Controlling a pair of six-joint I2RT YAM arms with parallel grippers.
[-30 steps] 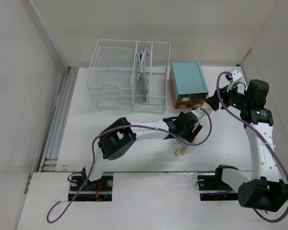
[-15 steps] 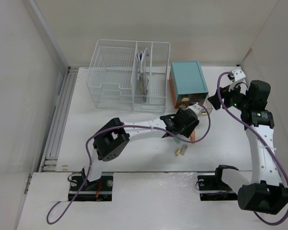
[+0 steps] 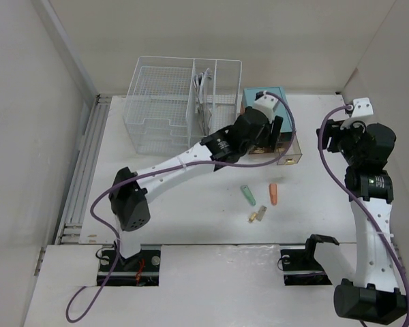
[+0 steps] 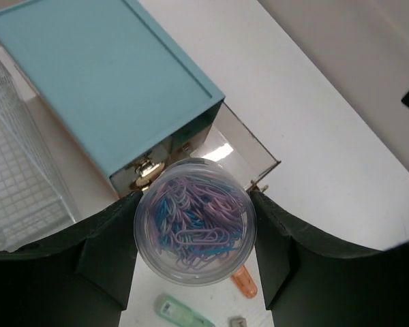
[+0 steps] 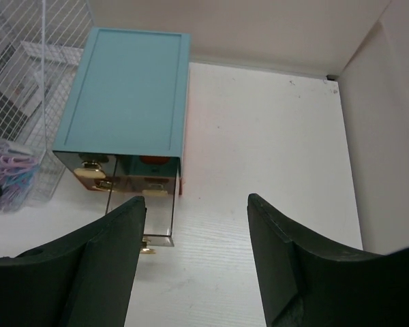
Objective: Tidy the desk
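**Left end effector** (image 4: 194, 228): the dark fingers (image 4: 105, 255) are parted to the width of a clear round plastic tub of purple and blue paper clips (image 4: 194, 218) and pinch it, one finger against each side. In the wrist view the tub overlaps the front edge of a small teal box with drawers (image 4: 102, 82), next to a clear drawer (image 4: 242, 146) that is pulled out. The height of the tub above the drawer cannot be told.

**Right end effector** (image 5: 198, 262): the fingers (image 5: 99, 269) are spread wide and grip nothing. In the overhead view it sits at the upper right of the frame, apart from the teal box.

**Task item:** the wide, matte white rectangular desk surface (image 3: 191, 204) fills the middle of the overhead frame.
- A white wire-mesh basket organizer (image 3: 167, 102) stands at upper centre, with the teal box just beside it.
- Four small items lie loose at lower centre, near one another:
  - a pale green capsule-shaped piece (image 3: 247, 195)
  - an orange capsule-shaped piece (image 3: 274, 195)
  - a small tan piece (image 3: 258, 214) and a small grey one, too small to identify
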